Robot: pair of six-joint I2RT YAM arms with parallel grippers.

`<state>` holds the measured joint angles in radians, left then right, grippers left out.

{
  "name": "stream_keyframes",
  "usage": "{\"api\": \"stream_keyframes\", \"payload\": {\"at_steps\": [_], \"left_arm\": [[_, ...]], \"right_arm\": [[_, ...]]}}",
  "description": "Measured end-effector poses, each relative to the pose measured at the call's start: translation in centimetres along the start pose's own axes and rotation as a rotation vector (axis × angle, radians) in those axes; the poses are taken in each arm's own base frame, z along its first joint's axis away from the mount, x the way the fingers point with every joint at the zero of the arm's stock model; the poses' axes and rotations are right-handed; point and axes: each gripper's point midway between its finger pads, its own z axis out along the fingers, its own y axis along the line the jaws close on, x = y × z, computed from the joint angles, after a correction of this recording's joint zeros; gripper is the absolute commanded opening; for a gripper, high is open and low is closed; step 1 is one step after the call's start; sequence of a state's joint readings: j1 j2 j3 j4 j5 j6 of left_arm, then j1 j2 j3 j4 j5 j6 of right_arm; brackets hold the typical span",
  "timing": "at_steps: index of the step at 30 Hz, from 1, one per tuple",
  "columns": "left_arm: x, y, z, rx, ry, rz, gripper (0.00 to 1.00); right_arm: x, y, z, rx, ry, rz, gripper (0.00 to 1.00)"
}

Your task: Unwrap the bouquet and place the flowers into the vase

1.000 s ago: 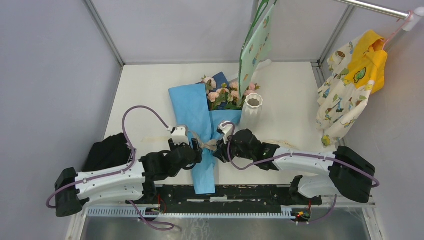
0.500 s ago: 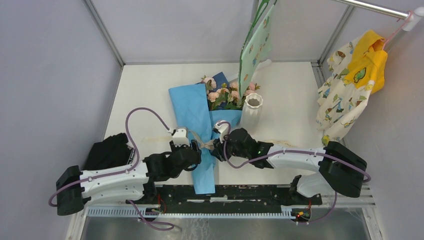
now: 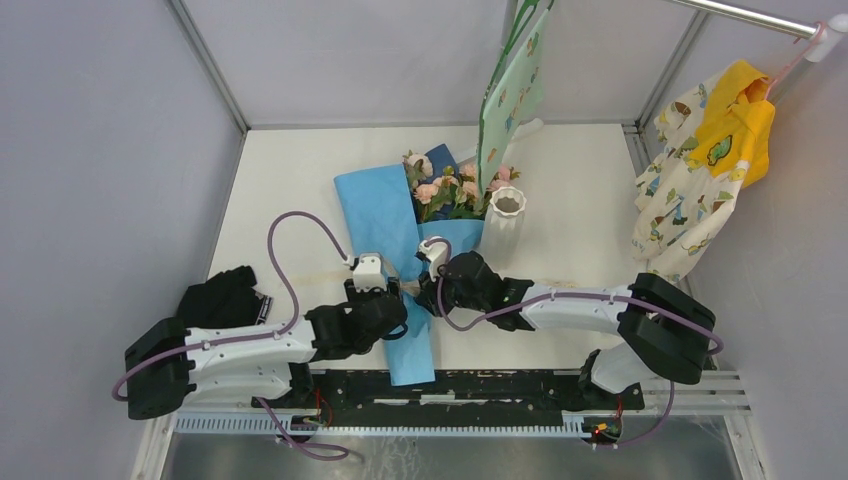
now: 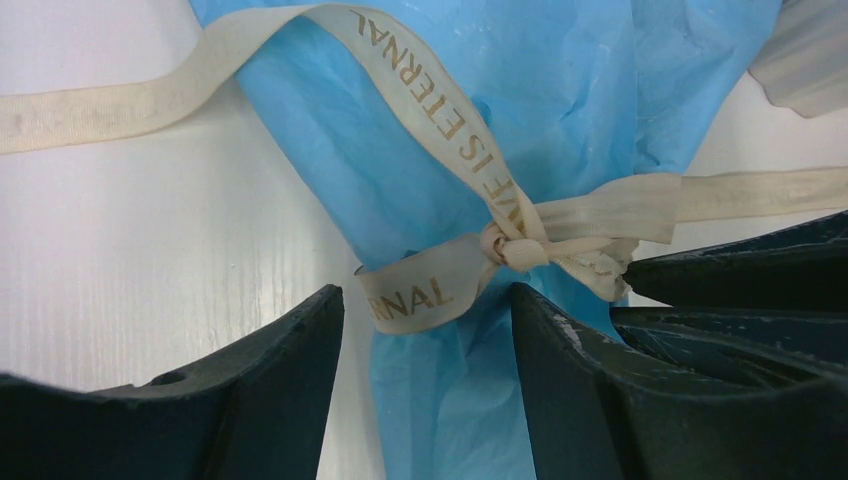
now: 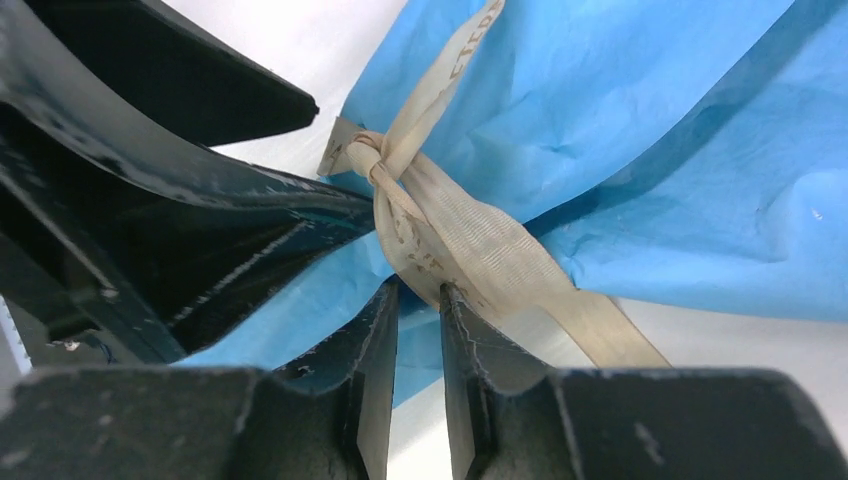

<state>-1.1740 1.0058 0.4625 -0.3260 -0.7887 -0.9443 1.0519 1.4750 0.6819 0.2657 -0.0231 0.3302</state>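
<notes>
Bouquet neck straddled by left hand (jaws apart).

walls: grey panels | table: white | rail: probably metal

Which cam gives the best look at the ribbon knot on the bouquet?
Left wrist: the ribbon knot sits near centre, sharp and unobstructed. Right wrist shows it too, but off-centre at upper left. Top external: too small to make out.

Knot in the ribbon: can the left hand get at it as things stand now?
Probably yes. The knot lies just ahead of the open left hand, nothing between; the right hand crowds one side.
</notes>
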Motion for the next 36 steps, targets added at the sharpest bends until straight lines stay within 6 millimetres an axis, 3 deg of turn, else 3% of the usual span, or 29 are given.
{"api": "stream_keyframes", "payload": {"at_steps": [4,10,18,20,25,36], "left_arm": [[0.0,0.0,0.6,-0.034,-0.009,0.034,0.63],[-0.5,-0.1,0.9,-0.05,-0.027,0.043,0.39],[-2.0,1.3,0.8,-0.084,-0.053,0.001,0.29],[-2.6,1.8,0.5,-0.09,-0.066,-0.011,0.28],[-3.4,2.5,-0.2,-0.095,-0.086,-0.029,0.28],[-2.4,2.7,0.3,-0.119,-0.06,0.007,0.32]], "right_arm": [[-0.7,-0.1,0.2,0.009,-0.016,-0.006,0.21],[-0.7,-0.7,0.3,0.041,-0.018,-0.007,0.12],[-0.7,-1.5,0.3,0.087,-0.024,-0.014,0.01],[-0.7,-1.6,0.3,0.093,-0.024,-0.015,0.03],[-0.7,-1.4,0.3,0.081,-0.02,-0.022,0.26],[1.1,-0.2,1.5,0.027,0.032,-0.045,0.31]]}}
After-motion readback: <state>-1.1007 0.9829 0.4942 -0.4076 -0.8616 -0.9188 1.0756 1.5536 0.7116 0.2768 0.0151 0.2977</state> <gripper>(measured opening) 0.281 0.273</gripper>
